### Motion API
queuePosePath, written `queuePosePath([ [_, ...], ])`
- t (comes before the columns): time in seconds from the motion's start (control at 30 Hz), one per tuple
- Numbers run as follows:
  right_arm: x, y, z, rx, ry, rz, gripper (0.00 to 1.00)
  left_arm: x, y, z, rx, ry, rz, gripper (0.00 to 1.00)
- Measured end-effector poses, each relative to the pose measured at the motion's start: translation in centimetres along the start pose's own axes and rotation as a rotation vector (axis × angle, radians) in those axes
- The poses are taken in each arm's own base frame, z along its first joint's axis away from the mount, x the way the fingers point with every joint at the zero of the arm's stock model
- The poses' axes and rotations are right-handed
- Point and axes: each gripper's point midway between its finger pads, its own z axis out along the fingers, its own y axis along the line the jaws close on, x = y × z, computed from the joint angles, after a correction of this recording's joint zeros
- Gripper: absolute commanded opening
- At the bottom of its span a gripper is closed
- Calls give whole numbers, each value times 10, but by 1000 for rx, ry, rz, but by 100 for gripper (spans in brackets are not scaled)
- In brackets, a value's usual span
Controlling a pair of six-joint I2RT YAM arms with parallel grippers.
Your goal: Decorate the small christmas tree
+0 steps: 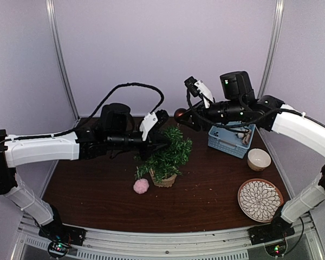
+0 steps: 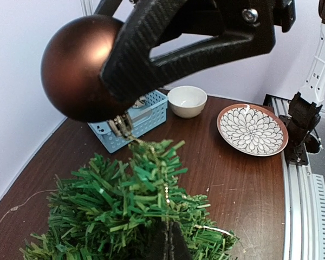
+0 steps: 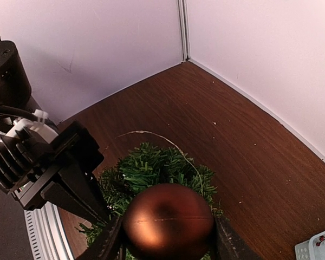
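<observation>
- The small christmas tree stood upright in its tan pot near the middle of the dark wooden table, leaning a little toward the right.
- The left gripper reached in from the left into the tree's upper branches. Its fingers were pressed together among the needles, and I cannot tell whether they pinched a branch.
- The right gripper came in from the right and held a brown matte ball between its fingers, clamped on both sides.
- The ball hung just above and slightly beyond the treetop, close to the needles, but contact cannot be made out.
- A pink pompom lay on the table just beside the pot, on its near left.
- A light blue basket sat at the far right. A small white bowl stood just nearer than it, and a patterned plate lay nearer again.
</observation>
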Motion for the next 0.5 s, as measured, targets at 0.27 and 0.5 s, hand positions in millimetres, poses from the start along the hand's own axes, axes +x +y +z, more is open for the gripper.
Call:
queuePosePath([
  [0.27,7,-4,11,8,27,7,32,1,0,0,8,0,-4,0],
  [0.5,11,-6,16,12,38,10,32,1,-1,0,10,-2,-4,0],
])
